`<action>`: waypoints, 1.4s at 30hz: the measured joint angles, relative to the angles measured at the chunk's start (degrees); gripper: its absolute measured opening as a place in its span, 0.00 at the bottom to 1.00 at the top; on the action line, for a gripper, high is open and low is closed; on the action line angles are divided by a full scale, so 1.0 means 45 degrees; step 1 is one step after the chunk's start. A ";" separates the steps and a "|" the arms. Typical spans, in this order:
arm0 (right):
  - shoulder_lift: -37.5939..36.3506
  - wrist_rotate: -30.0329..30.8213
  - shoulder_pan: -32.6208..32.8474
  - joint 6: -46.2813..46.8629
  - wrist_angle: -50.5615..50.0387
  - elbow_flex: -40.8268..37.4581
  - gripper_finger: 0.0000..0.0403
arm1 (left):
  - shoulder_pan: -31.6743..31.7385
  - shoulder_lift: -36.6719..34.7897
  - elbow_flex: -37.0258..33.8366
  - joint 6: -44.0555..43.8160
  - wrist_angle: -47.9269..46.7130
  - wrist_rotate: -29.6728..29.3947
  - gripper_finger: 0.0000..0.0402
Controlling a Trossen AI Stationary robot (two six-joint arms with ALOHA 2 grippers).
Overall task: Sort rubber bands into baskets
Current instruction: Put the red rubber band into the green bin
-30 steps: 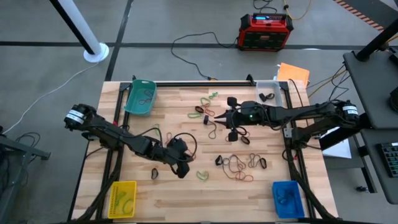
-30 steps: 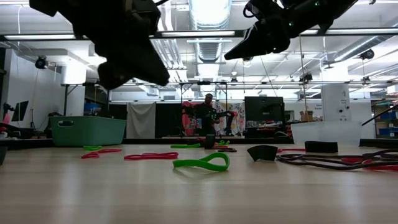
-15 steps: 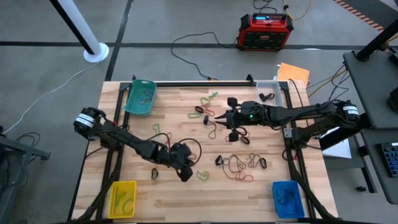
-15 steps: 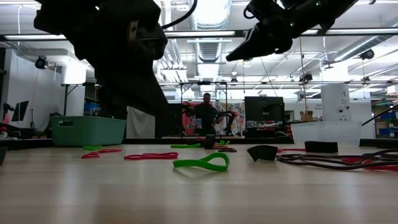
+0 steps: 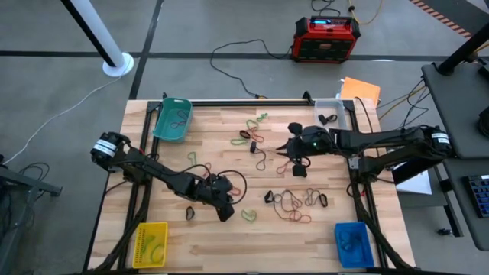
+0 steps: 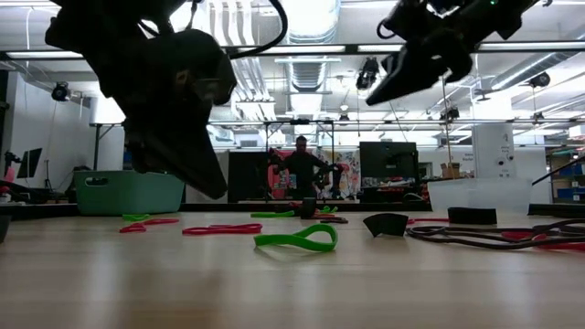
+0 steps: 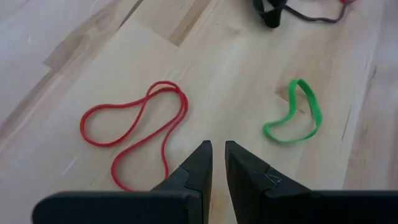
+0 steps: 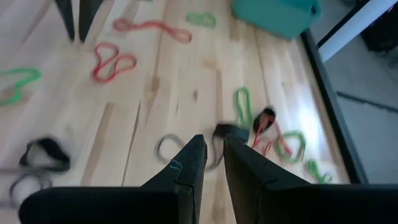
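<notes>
wooden table [image 5: 221, 244] | teal basket [image 5: 173, 120] far-left corner, clear basket [image 5: 330, 109] far-right, yellow basket [image 5: 150, 244] near-left, blue basket [image 5: 353, 243] near-right | rubber bands [image 5: 293, 201] loose mid-table

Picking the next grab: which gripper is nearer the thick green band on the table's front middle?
Left. The left gripper sits right beside the green band; the right gripper hovers farther back, mid-table.

red band [image 7: 134, 134]: lower end hidden behind left pincer [image 7: 217, 163] fingers
teal basket [image 8: 277, 14]: cut off by frame edge
bands near right pincer [image 8: 210, 155]: blurred
basket contents: too small
</notes>
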 joint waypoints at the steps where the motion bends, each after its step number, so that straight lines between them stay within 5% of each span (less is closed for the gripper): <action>1: -0.0094 -0.0001 0.0000 0.0068 -0.0194 -0.0074 0.13 | 0.0000 0.0000 0.0000 -0.0049 0.0012 0.0033 0.07; 8: -0.0595 0.0002 0.0005 0.0340 -0.0105 -0.0421 0.13 | 0.0015 0.0000 0.0102 0.0253 -0.0425 -0.0121 0.12; 24: -0.0610 -0.1218 0.0010 0.2020 -0.0122 -0.0635 0.13 | 0.0039 0.0000 0.0051 0.2904 -0.1324 -0.2367 0.49; 42: -0.0595 -0.1327 0.0010 0.2902 -0.0116 -0.1128 0.13 | 0.0024 0.1582 -0.0410 0.5030 0.1347 -0.2375 0.51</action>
